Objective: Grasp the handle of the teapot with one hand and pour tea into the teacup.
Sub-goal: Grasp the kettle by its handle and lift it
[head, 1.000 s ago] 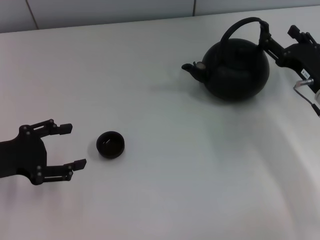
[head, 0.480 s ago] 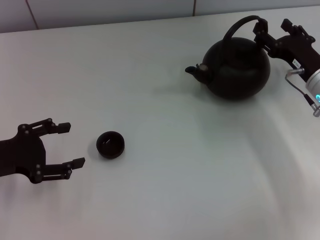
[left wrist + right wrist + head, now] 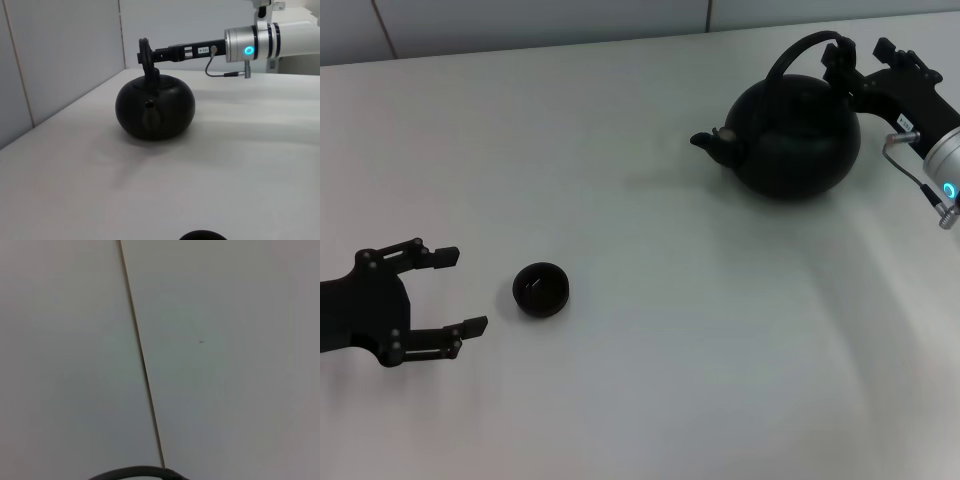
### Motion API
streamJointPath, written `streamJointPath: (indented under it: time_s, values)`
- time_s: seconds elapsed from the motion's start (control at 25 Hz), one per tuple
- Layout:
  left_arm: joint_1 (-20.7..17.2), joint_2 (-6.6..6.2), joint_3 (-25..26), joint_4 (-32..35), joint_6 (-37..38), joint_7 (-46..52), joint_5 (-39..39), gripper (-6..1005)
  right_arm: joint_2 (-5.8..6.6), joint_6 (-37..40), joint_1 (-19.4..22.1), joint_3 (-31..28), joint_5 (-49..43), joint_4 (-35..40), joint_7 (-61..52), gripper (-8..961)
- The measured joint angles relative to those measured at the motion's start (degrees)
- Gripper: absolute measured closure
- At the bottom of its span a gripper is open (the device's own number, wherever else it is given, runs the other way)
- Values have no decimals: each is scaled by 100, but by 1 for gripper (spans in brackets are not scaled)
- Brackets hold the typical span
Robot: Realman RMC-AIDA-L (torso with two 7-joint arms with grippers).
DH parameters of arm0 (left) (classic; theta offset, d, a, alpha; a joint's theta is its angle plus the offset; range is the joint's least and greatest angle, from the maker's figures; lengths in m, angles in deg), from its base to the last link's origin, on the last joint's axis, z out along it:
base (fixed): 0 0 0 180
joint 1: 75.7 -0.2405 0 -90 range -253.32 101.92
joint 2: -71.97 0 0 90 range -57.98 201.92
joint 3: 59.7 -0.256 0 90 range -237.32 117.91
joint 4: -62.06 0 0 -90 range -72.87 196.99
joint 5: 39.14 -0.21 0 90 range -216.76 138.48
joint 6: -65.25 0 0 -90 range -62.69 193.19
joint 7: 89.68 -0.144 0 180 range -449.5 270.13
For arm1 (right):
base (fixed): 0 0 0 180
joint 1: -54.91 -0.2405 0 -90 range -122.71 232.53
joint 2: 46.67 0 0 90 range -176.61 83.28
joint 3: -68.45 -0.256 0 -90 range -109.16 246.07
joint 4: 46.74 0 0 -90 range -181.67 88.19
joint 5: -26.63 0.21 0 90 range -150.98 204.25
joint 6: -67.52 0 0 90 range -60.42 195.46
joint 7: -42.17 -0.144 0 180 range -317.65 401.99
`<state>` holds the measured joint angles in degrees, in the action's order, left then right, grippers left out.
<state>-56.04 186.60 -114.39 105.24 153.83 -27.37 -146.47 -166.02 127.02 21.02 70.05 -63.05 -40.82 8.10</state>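
The round black teapot [image 3: 790,135] stands at the back right of the white table [image 3: 670,380], its spout pointing left. My right gripper [image 3: 842,58] reaches in from the right and is starting to close on the top of the arched handle [image 3: 800,45]. The left wrist view shows the same, with the right gripper [image 3: 146,52] at the handle [image 3: 144,46] above the teapot [image 3: 155,110]. The small black teacup [image 3: 540,289] sits at the front left. My left gripper [image 3: 455,292] rests open just left of it, apart from it. Only the teacup's rim [image 3: 202,235] shows in the left wrist view.
A grey wall [image 3: 520,25] runs along the table's back edge. A cable [image 3: 905,165] loops off the right wrist beside the teapot. The right wrist view shows only wall panels with a seam [image 3: 142,365] and a dark curved edge [image 3: 135,471].
The right gripper has moved further back and closer over the handle, and the teapot has shifted slightly with it. The left gripper has drawn back a little from the teacup.
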Motion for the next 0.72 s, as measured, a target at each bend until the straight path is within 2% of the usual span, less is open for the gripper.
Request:
streamJointPath:
  time_s: [0.36, 0.44, 0.68, 0.72]
  values:
    - [-2, -6, 105, 6, 6, 0, -1, 133, 0, -37, 39, -11, 6, -14, 11, 288]
    - [-7, -7, 104, 7, 6, -4, -1, 133, 0, -35, 28, -11, 6, -14, 12, 487]
    - [-42, 1, 103, 11, 2, -35, 0, 133, -4, -5, 24, 2, 6, -12, 15, 740]
    - [-47, 1, 103, 13, 2, -38, 0, 133, -6, -4, 24, 16, 6, -11, 31, 747]
